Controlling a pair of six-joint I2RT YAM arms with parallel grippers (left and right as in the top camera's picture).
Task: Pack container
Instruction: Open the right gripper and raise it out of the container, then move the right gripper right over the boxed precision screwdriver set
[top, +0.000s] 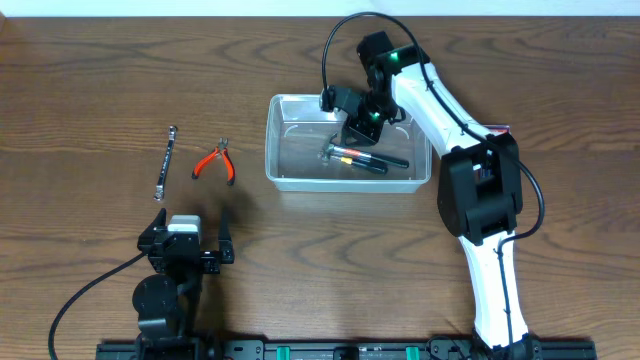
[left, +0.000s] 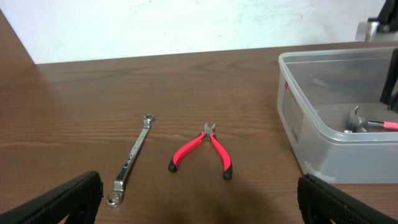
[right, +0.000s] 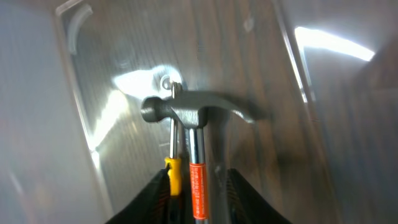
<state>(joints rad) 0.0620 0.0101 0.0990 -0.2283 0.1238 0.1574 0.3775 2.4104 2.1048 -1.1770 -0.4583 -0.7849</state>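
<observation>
The clear plastic container (top: 270, 150) stands at the table's middle back; the left wrist view shows its wall (left: 323, 137) at the right. Inside lies a hammer (top: 365, 157) (right: 193, 112) with a steel head, an orange label and a black grip, flat on the bottom. A thin tool with a yellow collar (right: 173, 174) lies beside its shaft. My right gripper (top: 362, 128) (right: 199, 199) reaches down into the container, its fingers slightly apart around the hammer's shaft, with a gap on the right side. My left gripper (top: 190, 245) (left: 199, 199) rests wide open near the front left, holding nothing.
Red-handled pliers (top: 214, 161) (left: 202, 149) and a steel ring wrench (top: 165, 163) (left: 132, 158) lie on the wood left of the container, ahead of my left gripper. The right arm's black cable arcs over the container's back edge.
</observation>
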